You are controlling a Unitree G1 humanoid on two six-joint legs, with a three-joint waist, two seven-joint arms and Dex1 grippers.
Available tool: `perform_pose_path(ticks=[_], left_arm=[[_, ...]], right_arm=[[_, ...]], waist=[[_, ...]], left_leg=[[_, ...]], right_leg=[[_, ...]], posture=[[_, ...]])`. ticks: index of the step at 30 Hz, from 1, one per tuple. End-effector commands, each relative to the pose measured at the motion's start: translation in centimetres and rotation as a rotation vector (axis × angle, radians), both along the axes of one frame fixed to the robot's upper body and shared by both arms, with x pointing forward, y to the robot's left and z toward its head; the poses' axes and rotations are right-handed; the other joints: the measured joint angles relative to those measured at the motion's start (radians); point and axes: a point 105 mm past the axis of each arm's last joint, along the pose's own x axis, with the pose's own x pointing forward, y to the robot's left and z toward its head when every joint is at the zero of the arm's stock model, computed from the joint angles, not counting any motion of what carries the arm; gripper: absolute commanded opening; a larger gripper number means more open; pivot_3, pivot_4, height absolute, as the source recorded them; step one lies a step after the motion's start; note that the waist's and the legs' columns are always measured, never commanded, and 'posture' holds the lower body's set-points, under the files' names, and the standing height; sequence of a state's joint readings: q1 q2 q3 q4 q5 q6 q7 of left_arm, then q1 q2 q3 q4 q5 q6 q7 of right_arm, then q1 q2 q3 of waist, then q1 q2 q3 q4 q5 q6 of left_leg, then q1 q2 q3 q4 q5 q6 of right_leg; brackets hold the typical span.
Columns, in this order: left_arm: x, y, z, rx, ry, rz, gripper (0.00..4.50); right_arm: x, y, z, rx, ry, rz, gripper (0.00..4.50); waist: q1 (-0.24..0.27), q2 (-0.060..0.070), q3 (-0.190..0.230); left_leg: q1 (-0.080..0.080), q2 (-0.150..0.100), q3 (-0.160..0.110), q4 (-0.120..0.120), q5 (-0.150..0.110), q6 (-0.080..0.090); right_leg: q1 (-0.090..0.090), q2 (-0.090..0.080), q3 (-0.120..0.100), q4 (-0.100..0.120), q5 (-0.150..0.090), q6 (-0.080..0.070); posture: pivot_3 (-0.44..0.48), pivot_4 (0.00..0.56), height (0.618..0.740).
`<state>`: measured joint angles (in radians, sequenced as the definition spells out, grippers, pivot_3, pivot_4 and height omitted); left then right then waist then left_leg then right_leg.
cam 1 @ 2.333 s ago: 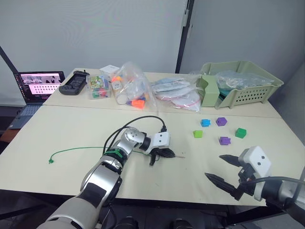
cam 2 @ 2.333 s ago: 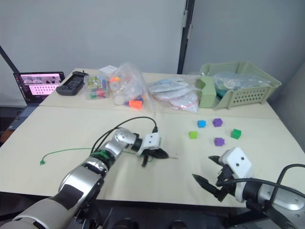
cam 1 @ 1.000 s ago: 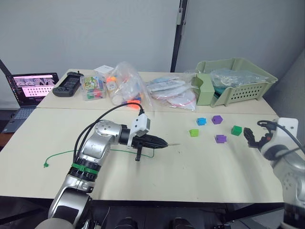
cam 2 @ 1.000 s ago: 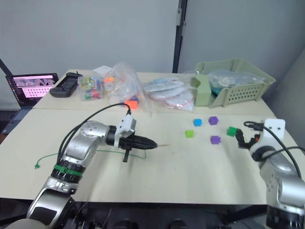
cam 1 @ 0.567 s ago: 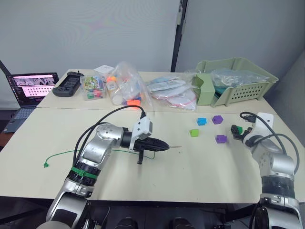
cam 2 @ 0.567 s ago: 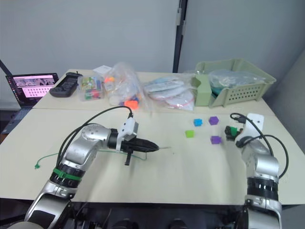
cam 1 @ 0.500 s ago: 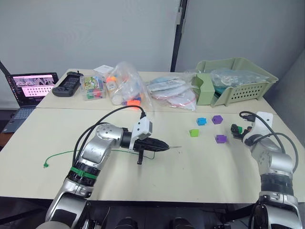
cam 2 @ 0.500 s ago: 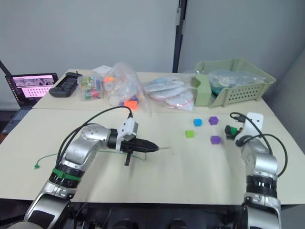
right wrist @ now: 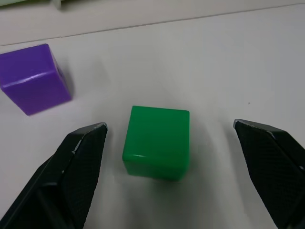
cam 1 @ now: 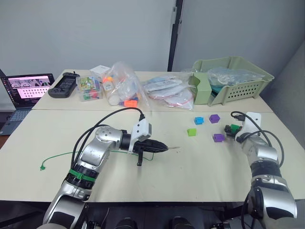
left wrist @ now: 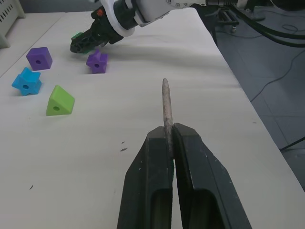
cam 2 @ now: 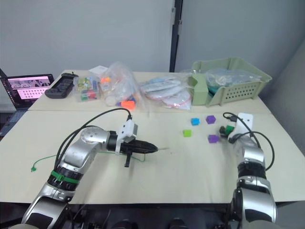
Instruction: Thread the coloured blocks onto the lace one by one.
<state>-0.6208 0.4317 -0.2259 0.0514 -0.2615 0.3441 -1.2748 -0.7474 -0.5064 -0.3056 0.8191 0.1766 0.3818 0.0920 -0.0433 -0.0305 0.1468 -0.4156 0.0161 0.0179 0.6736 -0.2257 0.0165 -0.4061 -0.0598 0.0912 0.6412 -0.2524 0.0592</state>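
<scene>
Evidently no block was threaded yet: the dark green block (right wrist: 156, 142) sat on the table (cam 1: 200, 162) between the right gripper's (right wrist: 176, 138) spread fingers, needing closure, while the left gripper (left wrist: 167, 138) pinched the lace's tip (left wrist: 166, 102).

Both arms silver metal w/ black joints; left arm (cam 1: 93, 160) has green band above the elbow, black cable looping over forearm; white box at each wrist; left gripper (left wrist: 167, 143) & right gripper (right wrist: 174, 157) w/ matte black tapered fingers, textured surface.
</scene>
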Motion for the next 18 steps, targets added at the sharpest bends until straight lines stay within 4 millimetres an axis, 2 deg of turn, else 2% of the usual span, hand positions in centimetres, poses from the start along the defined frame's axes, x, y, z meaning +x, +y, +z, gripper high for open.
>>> perform_pose_path(ticks=[1, 6, 8, 11, 15, 17, 18], left_arm=[[-0.2, -0.2, 0.8, -0.02, -0.045, -0.011, 0.0], [0.0, 0.0, 0.8, -0.019, -0.049, 0.0, 0.0], [0.0, 0.0, 0.8, -0.019, -0.049, 0.0, 0.0], [-0.1, 0.0, 0.8, -0.017, -0.047, -0.004, 0.0], [-0.2, -0.1, 0.6, -0.011, -0.042, -0.02, 0.0], [-0.2, -0.2, 0.4, -0.005, -0.033, -0.031, 0.0], [-0.2, -0.4, 0.1, 0.002, -0.024, -0.041, 0.0]], right_arm=[[0.4, -1.0, 1.3, -0.028, -0.034, -0.029, 3.39], [0.5, -1.2, 1.1, -0.017, -0.05, -0.039, 1.61], [0.5, -1.4, 1.2, -0.016, -0.059, -0.042, 1.17], [0.3, -1.7, 2.2, -0.029, -0.09, -0.043, 1.17], [-0.6, -1.9, 4.7, -0.065, -0.161, -0.019, 1.17], [-1.4, -0.9, 6.0, -0.044, -0.212, 0.039, 1.17], [-2.5, -0.2, 6.8, -0.041, -0.244, 0.09, 1.17]], waist=[[-0.001, 0.0, 0.0], [0.0, 0.0, 0.0], [0.0, 0.0, 0.0], [0.0, 0.0, 0.0], [0.0, 0.001, 0.001], [0.0, 0.001, 0.001], [0.003, 0.001, 0.0]], left_leg=[[0.0, 0.0, 0.0, 0.0, 0.0, 0.0], [0.0, 0.0, 0.0, 0.0, 0.0, 0.0], [0.0, 0.0, 0.0, 0.0, 0.0, 0.0], [0.0, 0.0, 0.0, 0.0, 0.0, 0.0], [0.0, 0.0, -0.001, -0.001, 0.0, 0.0], [0.0, 0.0, -0.004, -0.002, 0.0, 0.0], [0.0, 0.0, -0.005, -0.002, 0.0, 0.0]], right_leg=[[0.0, 0.0, 0.0, 0.0, 0.0, 0.0], [0.0, 0.0, 0.0, 0.0, 0.0, 0.0], [0.0, 0.0, 0.0, 0.0, 0.0, 0.0], [0.0, 0.0, 0.0, 0.0, 0.0, 0.0], [0.0, -0.001, 0.0, 0.0, 0.0, 0.0], [0.0, -0.001, 0.001, 0.0, 0.0, 0.0], [0.0, -0.001, 0.001, 0.0, 0.0, 0.0]], posture=[[0.0, 0.15, 0.734], [0.0, 0.15, 0.734], [0.0, 0.15, 0.734], [0.0, 0.15, 0.734], [0.0, 0.15, 0.734], [0.0, 0.15, 0.734], [0.0, 0.15, 0.734]])
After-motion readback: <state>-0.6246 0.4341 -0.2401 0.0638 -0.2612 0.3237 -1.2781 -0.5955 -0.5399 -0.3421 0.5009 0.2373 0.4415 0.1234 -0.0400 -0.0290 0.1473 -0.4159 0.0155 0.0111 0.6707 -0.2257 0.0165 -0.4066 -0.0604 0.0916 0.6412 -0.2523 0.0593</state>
